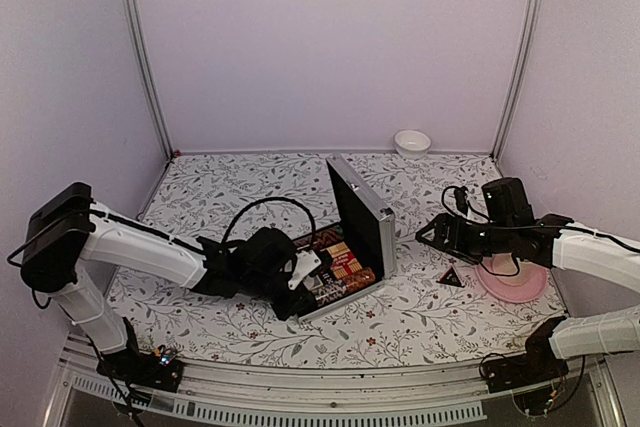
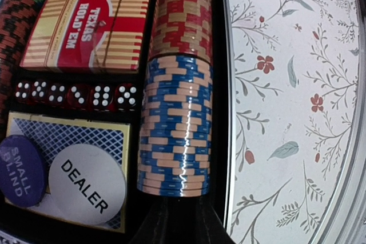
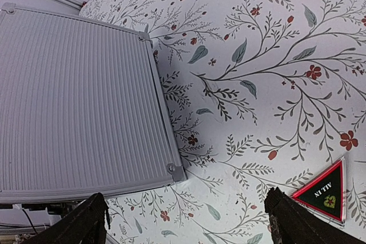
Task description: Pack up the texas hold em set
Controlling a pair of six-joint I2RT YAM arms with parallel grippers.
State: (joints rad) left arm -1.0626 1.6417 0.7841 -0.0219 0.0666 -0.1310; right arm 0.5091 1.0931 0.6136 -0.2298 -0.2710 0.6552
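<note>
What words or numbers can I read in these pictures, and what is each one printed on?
"TEXAS HOLD 'EM": on the red card box, seen sideways.
"DEALER": on the white disc.
"SMALL BLIND": on the purple disc beside it.
"ALL IN": on the black triangle with a red edge, seen upside down.
The dice show white pips only, no numerals.
Nothing can be read in the overhead view.
</note>
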